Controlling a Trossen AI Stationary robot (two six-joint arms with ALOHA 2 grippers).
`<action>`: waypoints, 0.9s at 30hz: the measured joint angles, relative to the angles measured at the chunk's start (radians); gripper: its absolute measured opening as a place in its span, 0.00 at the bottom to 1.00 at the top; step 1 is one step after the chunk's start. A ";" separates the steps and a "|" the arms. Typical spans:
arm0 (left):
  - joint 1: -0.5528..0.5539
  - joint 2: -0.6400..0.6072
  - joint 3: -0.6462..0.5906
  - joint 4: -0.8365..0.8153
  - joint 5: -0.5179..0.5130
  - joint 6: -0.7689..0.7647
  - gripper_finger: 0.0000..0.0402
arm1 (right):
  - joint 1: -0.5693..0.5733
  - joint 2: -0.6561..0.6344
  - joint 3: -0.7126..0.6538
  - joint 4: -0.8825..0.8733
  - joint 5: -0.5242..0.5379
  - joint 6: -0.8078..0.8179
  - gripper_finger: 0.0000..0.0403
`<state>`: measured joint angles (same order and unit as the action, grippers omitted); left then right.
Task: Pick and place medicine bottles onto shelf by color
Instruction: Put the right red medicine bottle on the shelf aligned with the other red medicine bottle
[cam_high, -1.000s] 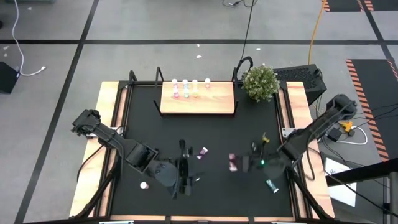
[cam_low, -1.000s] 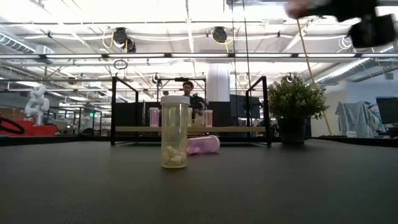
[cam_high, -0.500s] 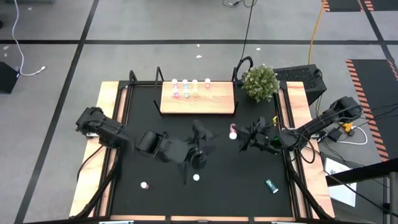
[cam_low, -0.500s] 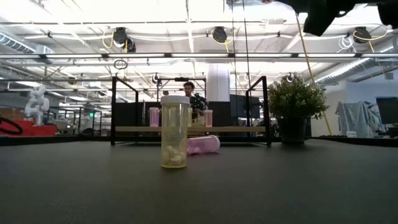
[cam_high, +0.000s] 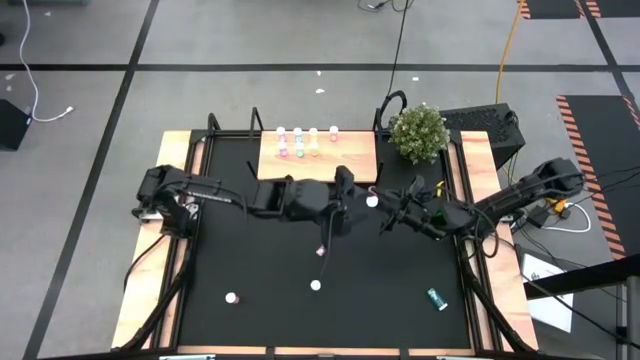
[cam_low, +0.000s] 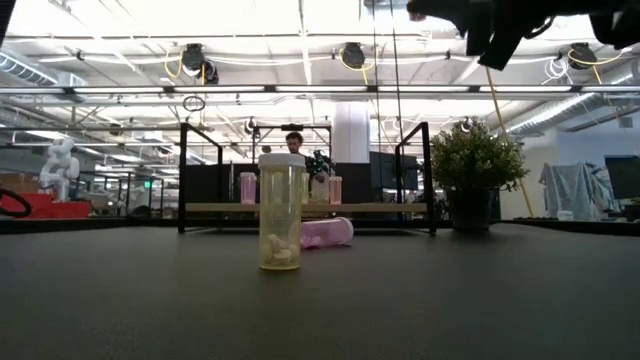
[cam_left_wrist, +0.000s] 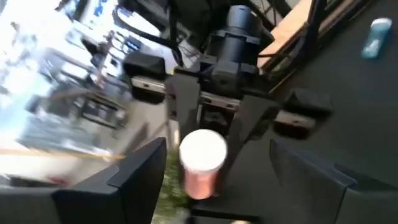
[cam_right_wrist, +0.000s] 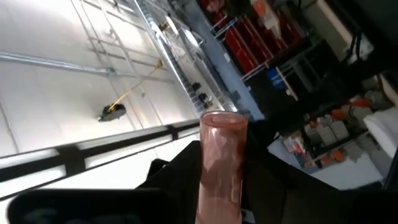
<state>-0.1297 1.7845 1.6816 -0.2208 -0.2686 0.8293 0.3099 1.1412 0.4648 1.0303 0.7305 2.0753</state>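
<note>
In the high view, the right gripper (cam_high: 385, 213) sits just right of the frame's centre, below the right end of the flat light-wood shelf with thin black end brackets (cam_high: 345, 168). It pinches a small pink medicine bottle with a white cap (cam_high: 372, 202); the right wrist view shows the same bottle (cam_right_wrist: 221, 168) clamped between that gripper's dark fingers, its cap end pointing away from the camera.

The left gripper (cam_high: 343, 205) reaches in from the left to the frame's centre, just beside the held bottle, with its fingers spread apart and nothing between them. In the left wrist view the pink bottle (cam_left_wrist: 201, 162) appears ahead of those spread fingers, gripped by the other arm's gripper (cam_left_wrist: 205, 140).

Along the shelf's upper edge stands a row of small white-capped bottles (cam_high: 305, 141) in pink, green and orange.

On the black tabletop (cam_high: 250, 270), in the lower part of the high view, are three more: a white-capped one at lower left (cam_high: 231, 297), a clear yellow bottle with a white cap (cam_high: 315, 286) near bottom centre, and a teal bottle lying on its side (cam_high: 437, 298) at lower right. In the low view the yellow bottle (cam_low: 281, 212) stands upright in the middle, with a pink bottle lying on its side (cam_low: 328, 233) behind it.
</note>
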 joint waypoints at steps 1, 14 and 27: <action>0.014 0.001 0.000 -0.001 0.017 -0.045 0.71 | -0.011 0.000 0.000 -0.015 0.000 0.008 0.24; 0.114 0.050 0.000 0.057 0.145 -0.185 0.71 | -0.110 0.001 0.000 -0.055 0.000 0.008 0.24; 0.128 0.065 0.001 0.066 0.080 -0.158 0.57 | -0.113 0.000 -0.001 -0.040 -0.001 0.007 0.24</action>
<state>-0.0014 1.8492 1.6825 -0.1548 -0.1890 0.6716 0.1967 1.1416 0.4641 0.9907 0.7292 2.0823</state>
